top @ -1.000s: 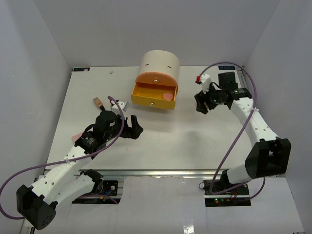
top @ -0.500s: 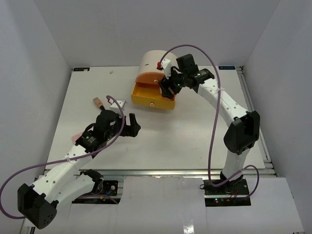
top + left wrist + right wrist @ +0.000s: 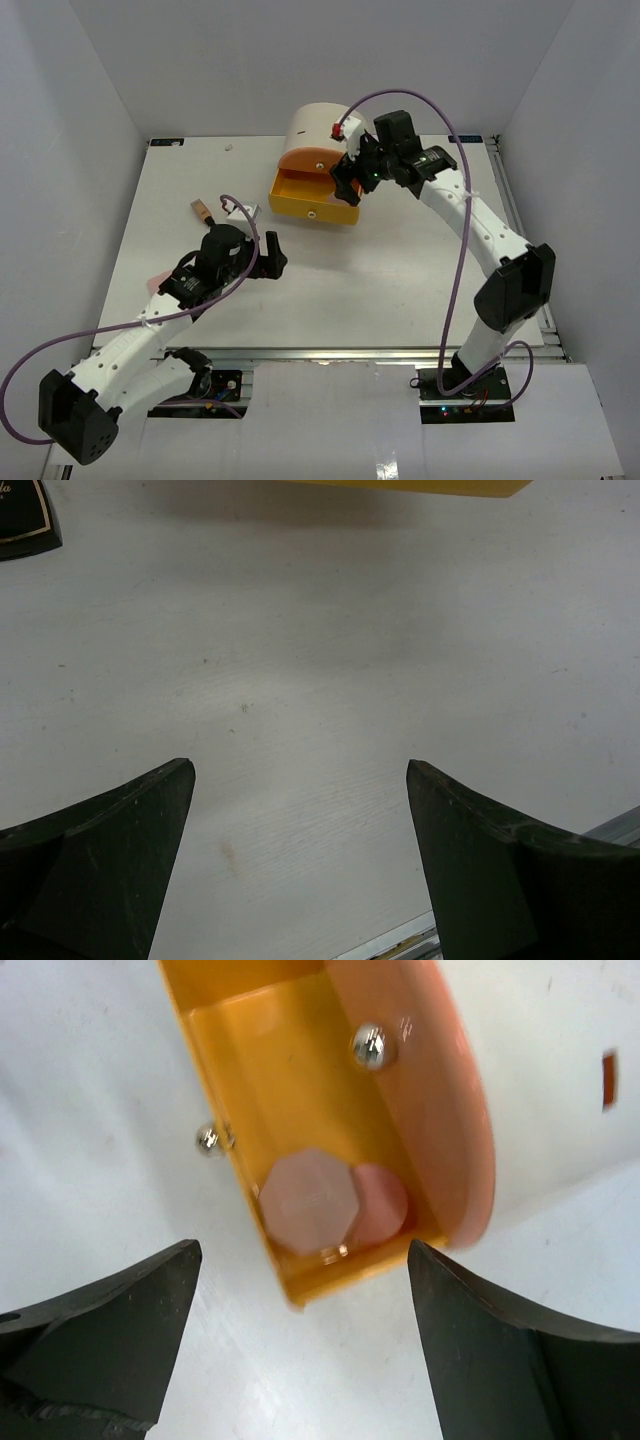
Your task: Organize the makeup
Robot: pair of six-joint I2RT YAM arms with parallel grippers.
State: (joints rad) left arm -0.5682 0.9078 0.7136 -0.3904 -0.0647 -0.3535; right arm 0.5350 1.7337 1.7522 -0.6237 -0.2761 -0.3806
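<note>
Where it lies flat, the tan bottle (image 3: 203, 211) runs far-left to near-right.

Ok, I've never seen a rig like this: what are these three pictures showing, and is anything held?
Two robot arms are bolted at the near edge of a table, each ending in a two-finger gripper. The overhead picture comes from a fixed camera above them. The other two come from wrist cameras, so the dark wedges are each gripper's own fingers. The left gripper is open and empty over the table. The right gripper, also open and empty, hovers above the open yellow drawer of a cream drawer unit, where two pink compacts lie. A tan bottle lies on the table.
</note>
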